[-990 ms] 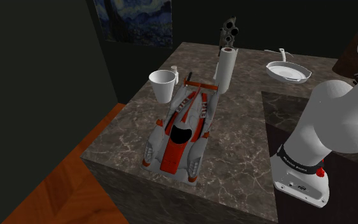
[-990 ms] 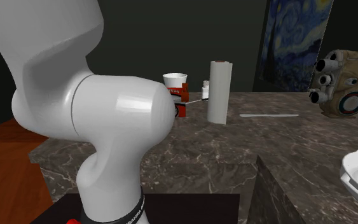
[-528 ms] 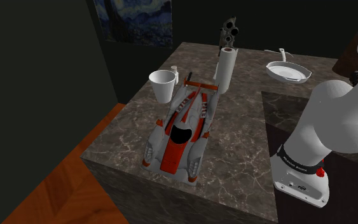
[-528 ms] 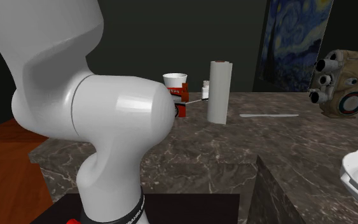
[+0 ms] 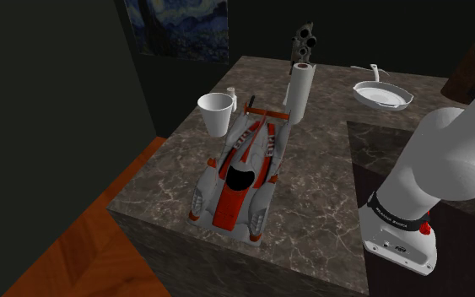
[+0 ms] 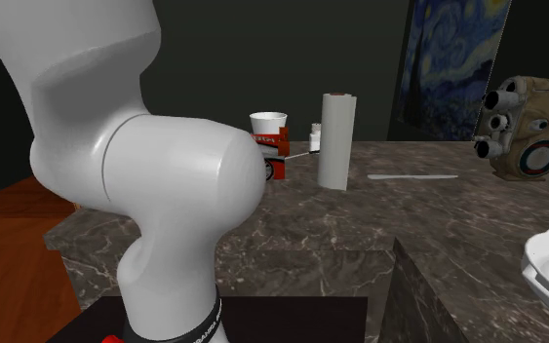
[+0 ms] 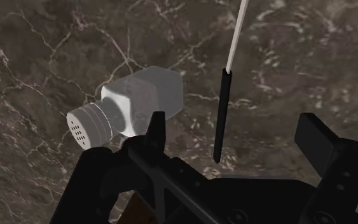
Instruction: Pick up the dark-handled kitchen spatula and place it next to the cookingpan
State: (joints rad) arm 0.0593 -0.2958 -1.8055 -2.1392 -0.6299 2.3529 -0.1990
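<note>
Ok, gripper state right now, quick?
Gripper: open, holding nothing; the spatula lies in line with its gap, untouched.

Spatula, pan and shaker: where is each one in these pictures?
spatula (image 7: 221, 114), wrist view, on its dark handle.
pan (image 5: 385, 95), shoulder view, on its white bowl.
shaker (image 7: 142, 102), wrist view, on its pale body.

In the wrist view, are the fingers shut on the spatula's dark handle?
No: the gripper is open, its fingers standing apart on either side of the spatula, neither touching it.
</note>
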